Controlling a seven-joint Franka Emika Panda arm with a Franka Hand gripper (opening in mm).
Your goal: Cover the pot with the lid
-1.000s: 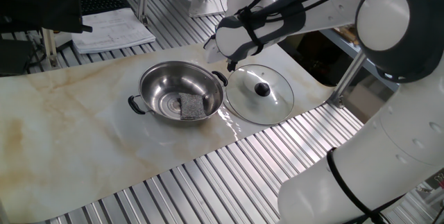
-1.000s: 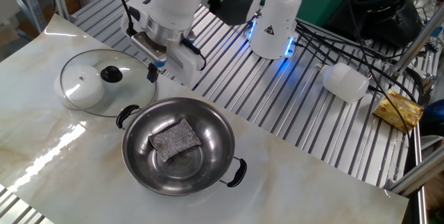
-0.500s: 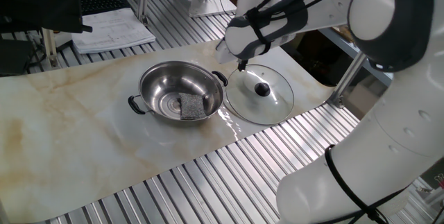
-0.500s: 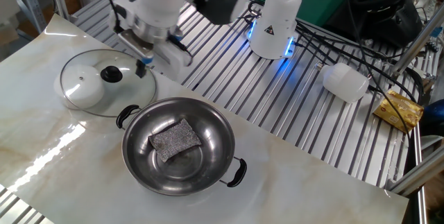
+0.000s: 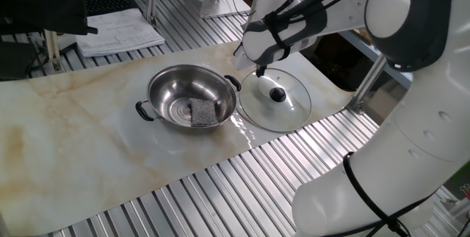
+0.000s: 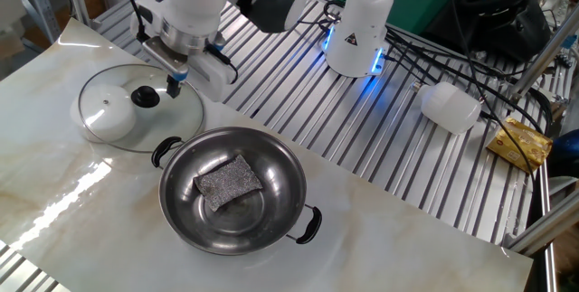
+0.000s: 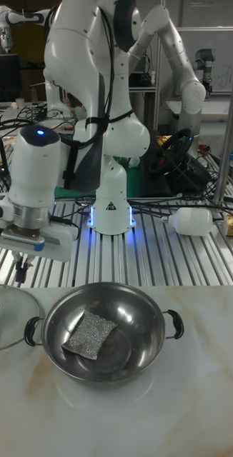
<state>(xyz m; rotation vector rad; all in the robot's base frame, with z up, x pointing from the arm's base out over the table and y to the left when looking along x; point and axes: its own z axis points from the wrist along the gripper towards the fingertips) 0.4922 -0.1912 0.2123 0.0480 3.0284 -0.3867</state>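
Observation:
The pot (image 5: pixel 192 97) (image 6: pixel 233 188) (image 7: pixel 102 332) is a shiny steel bowl with two black handles, standing on the marble-look sheet. A grey scouring pad (image 5: pixel 200 112) (image 6: pixel 228 180) lies inside it. Beside it the glass lid (image 5: pixel 294 108) (image 6: pixel 104 116) (image 7: pixel 9 320) lies flat on the sheet, black knob (image 5: pixel 277 95) (image 6: pixel 145 98) facing up. My gripper (image 5: pixel 261 70) (image 6: pixel 174 84) (image 7: pixel 21 273) hangs well above the lid's far rim, just off the knob. Its fingertips are together, shut on nothing.
Behind the sheet stands the robot base (image 6: pixel 357 21) on slatted metal. A white dome-shaped object (image 6: pixel 450 107) and a yellow packet (image 6: pixel 520 143) lie at the far right. Papers (image 5: pixel 117 31) sit at the back left, and a metal post (image 5: pixel 367 83) rises beside the lid.
The gripper has moved sideways from near the pot's handle to over the lid's rim, closer to the knob. Pot, lid and pad have not moved.

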